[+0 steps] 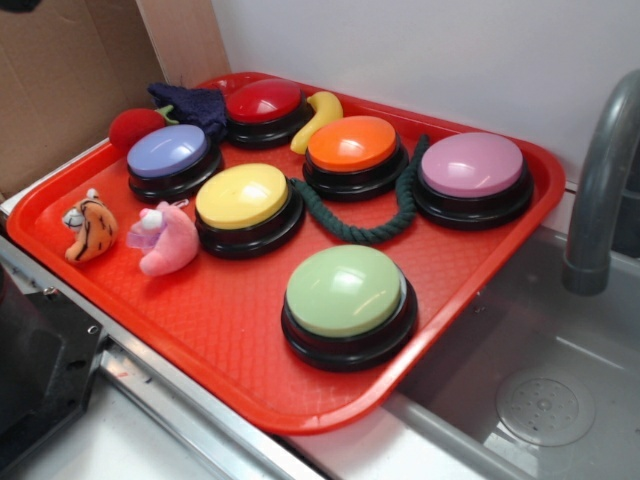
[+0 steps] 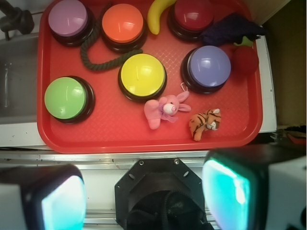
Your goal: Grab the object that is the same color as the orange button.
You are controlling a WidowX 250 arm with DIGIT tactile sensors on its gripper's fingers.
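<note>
Wrist view, bottom of frame: hand (image 2: 144,191) has two blurred fingers (image 2: 240,191) at lower left and lower right, with white and black outer shells and glowing teal inner faces. Between them sits a black octagonal mount with small screws; dark cables show in its centre.

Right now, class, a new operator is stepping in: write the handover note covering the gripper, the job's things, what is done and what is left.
Gripper: open, holding nothing, above the tray's near edge in the wrist view.
Orange button: at the tray's back, between the red button and the pink button, with the banana beside it.
Tiger: the orange match, lying near the tray's left edge next to the pink plush, in front of the purple button.
Done: nothing grabbed yet.
Left: move over the tiger, lower, close on it, lift. Keep clear of the pink plush beside it.
</note>
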